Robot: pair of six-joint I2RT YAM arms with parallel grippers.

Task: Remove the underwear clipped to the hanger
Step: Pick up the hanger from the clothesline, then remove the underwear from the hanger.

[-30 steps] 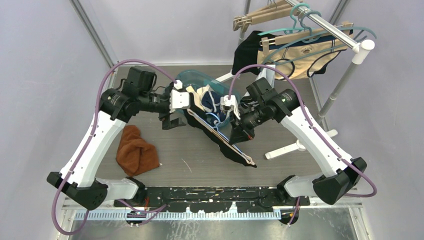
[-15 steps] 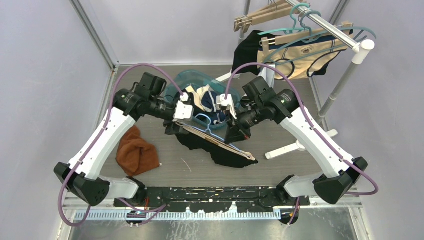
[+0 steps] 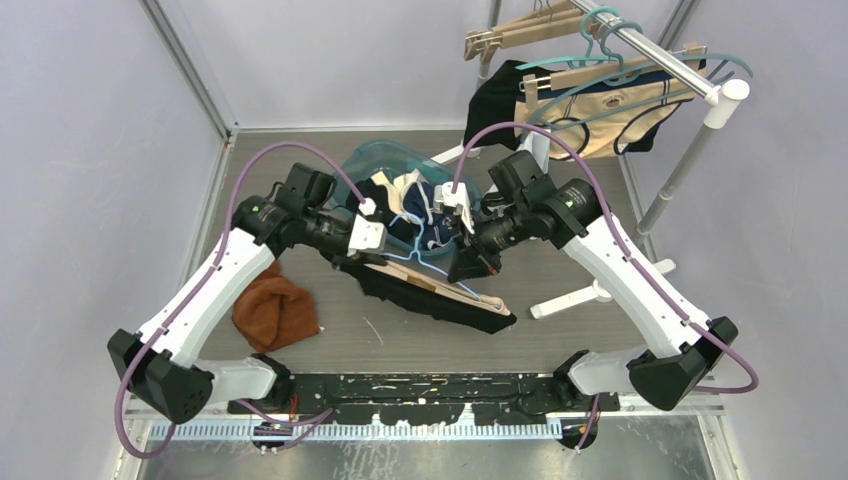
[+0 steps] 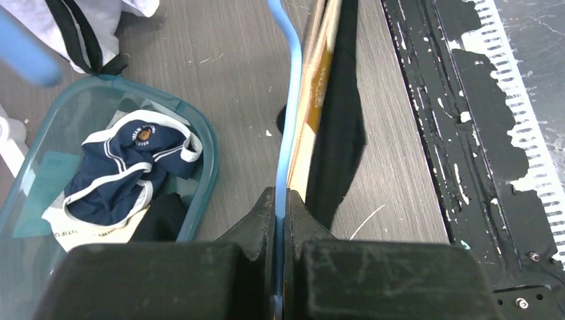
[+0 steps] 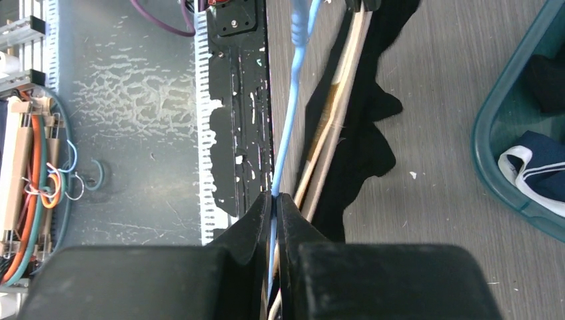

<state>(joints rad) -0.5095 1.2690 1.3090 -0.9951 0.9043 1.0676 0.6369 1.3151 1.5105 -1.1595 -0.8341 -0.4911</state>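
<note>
A light-blue hanger [image 3: 440, 288] hangs low over the table, just in front of the basket. Black underwear [image 3: 450, 305] is clipped to it and hangs above the tabletop. My left gripper [image 3: 385, 250] is shut on the left arm of the blue hanger; in the left wrist view the wire [image 4: 286, 100] runs out from between the fingers [image 4: 280, 203], beside the beige waistband of the black underwear [image 4: 340, 127]. My right gripper [image 3: 468, 265] is shut on the same blue wire [image 5: 285, 127] further along, and its wrist view shows the fingers [image 5: 274, 200] pinching it.
A teal basket [image 3: 362, 160] behind the hanger holds navy-and-white underwear [image 4: 126, 167] and other garments. A brown towel [image 3: 272, 305] lies at the left. A clothes rail [image 3: 650, 55] at the back right carries more hangers and garments, and its white foot [image 3: 585, 297] reaches onto the table.
My left gripper came down and toward the front and shut on the hanger's left arm. The hanger with the underwear is still held up at about the same height.
</note>
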